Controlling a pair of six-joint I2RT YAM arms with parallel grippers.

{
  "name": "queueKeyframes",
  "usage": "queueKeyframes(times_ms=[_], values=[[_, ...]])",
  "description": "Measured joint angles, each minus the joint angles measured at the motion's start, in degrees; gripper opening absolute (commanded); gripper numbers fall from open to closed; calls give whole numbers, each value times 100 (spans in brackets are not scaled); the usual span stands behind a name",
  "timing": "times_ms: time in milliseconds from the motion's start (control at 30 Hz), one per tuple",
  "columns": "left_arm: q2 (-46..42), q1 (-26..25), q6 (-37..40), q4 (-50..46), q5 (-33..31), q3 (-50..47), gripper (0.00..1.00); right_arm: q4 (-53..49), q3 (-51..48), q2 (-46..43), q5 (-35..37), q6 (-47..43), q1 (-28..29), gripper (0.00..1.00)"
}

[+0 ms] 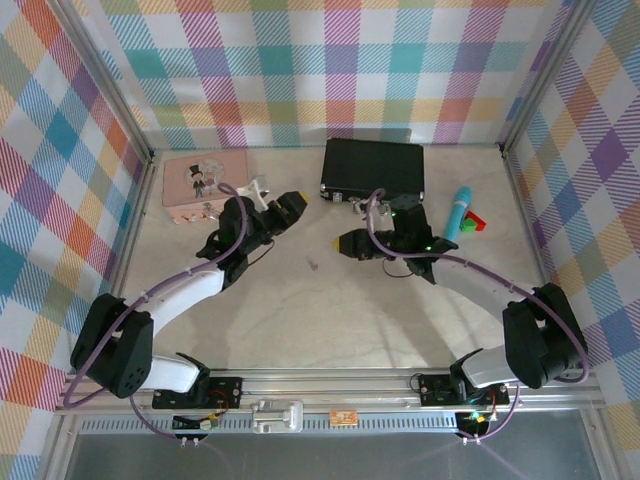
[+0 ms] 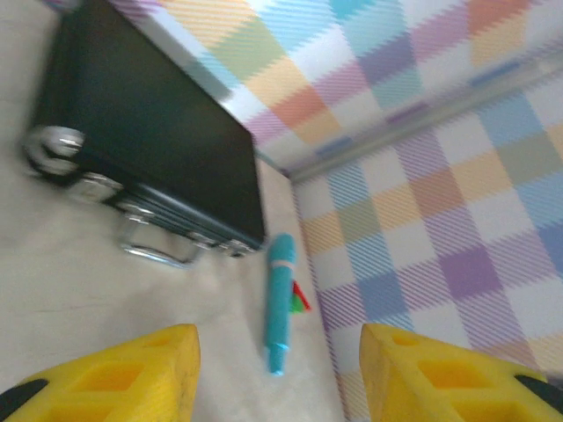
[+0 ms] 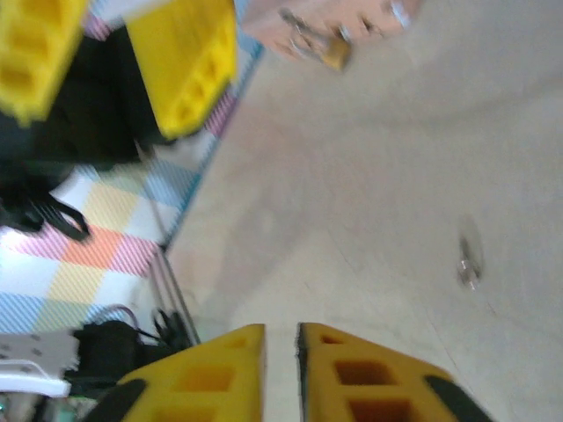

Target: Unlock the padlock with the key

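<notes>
Plenty of bare beige desk point(image 1: 330, 320) lies around the tiny dark metal key point(image 1: 312, 266), left tool point(image 2: 280, 369) spread wide, right tool point(image 3: 281, 369) clenched empty, plaid walls point(image 1: 330, 70) well off.

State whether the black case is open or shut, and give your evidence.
Shut. The black case lies flat, lid down on its base, no gap along its front edge.
</notes>
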Motion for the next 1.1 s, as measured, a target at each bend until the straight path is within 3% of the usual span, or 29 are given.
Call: queueKeyframes(times_ms=[133, 433, 733, 1000, 1100], values=[[-63, 426, 24, -468, -118, -103, 54, -691, 308, 376, 555, -339, 400, 39], [-232, 1121, 39, -1241, -295, -367, 55, -1917, 1867, 2024, 1878, -890, 1108, 54], [-809, 1366, 46, -1915, -597, -695, 60, -2894, 3259, 3331, 3056, -1241, 1574, 57], [-1145, 1370, 44, -2175, -699, -892, 61, -3545, 3899, 3829, 3958, -1381, 1893, 55], [-1226, 1370, 42, -2186, -723, -977, 61, -3742, 3912, 3851, 4323, -1379, 1937, 50]])
